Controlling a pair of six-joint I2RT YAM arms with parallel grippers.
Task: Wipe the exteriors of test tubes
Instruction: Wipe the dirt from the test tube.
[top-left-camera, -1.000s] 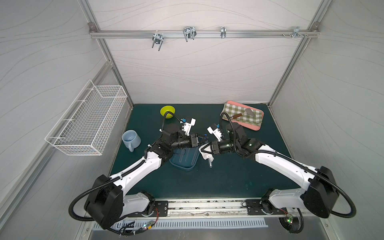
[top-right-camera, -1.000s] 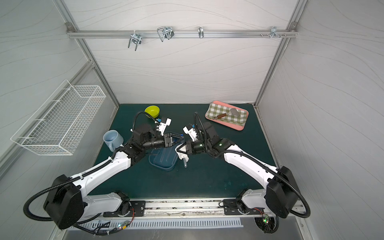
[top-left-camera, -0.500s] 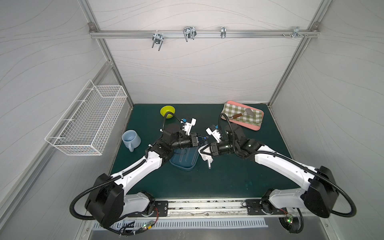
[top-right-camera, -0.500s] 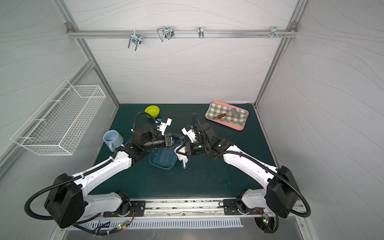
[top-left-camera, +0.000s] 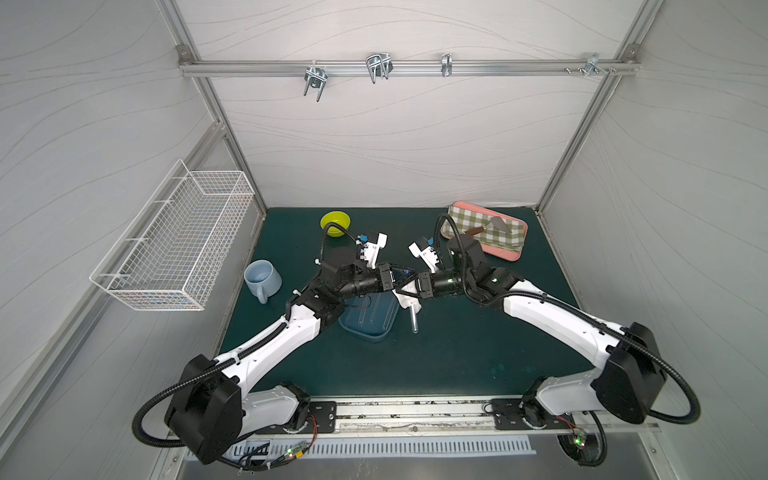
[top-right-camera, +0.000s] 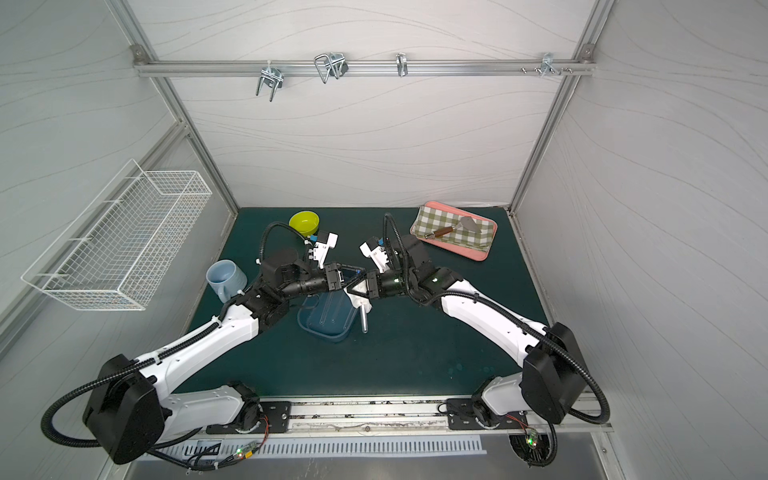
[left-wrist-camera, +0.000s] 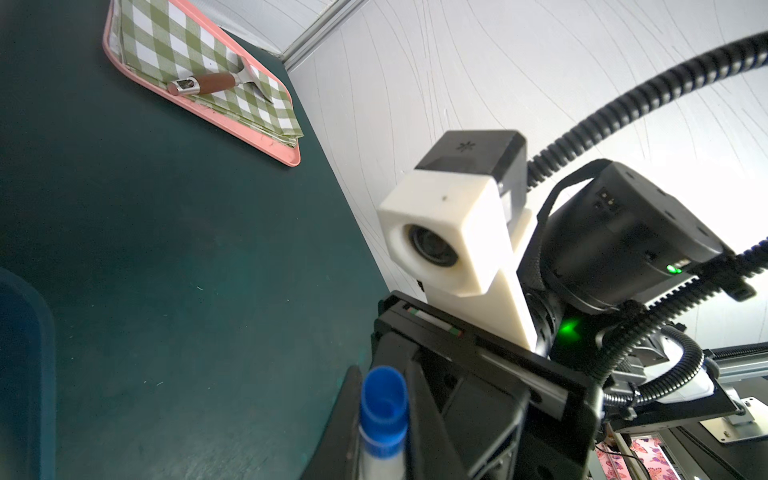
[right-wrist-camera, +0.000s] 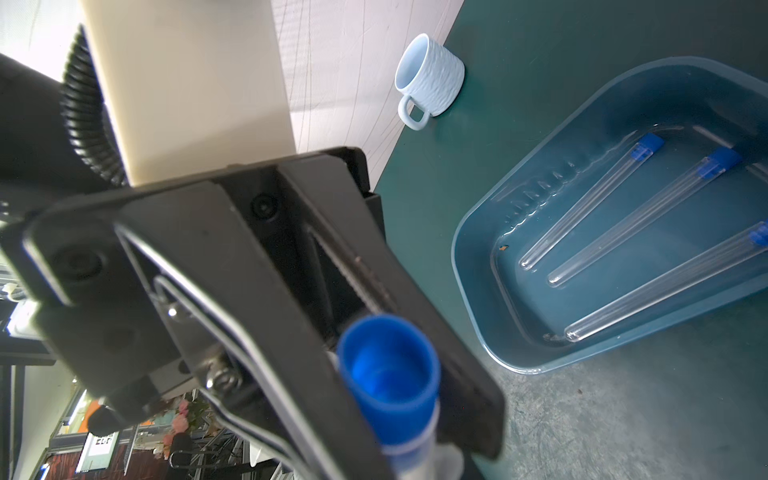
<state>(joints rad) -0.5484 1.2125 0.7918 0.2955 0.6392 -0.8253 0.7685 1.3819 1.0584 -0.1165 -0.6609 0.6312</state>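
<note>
Between the left gripper's (top-left-camera: 400, 275) closed fingers, the test tube (top-left-camera: 414, 320) is being clamped just under its blue cap (right-wrist-camera: 388, 365), its long axis running down past them. Directly below, the right gripper (top-left-camera: 402, 291) is pinching a white cloth (top-left-camera: 404, 298) around the glass. Farther off, leftward, three more tubes (right-wrist-camera: 590, 208) are lying in the tray (right-wrist-camera: 478, 291).

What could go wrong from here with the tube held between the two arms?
1. The left gripper and right gripper almost touch; any misalignment may bend or crack the thin held tube.
2. The left jaws grip near the blue cap; pulling may loosen it.
3. The tube seems to hang past the edge of the blue tray, over the mat; if the left gripper's hold slips, it may fall and roll.
</note>
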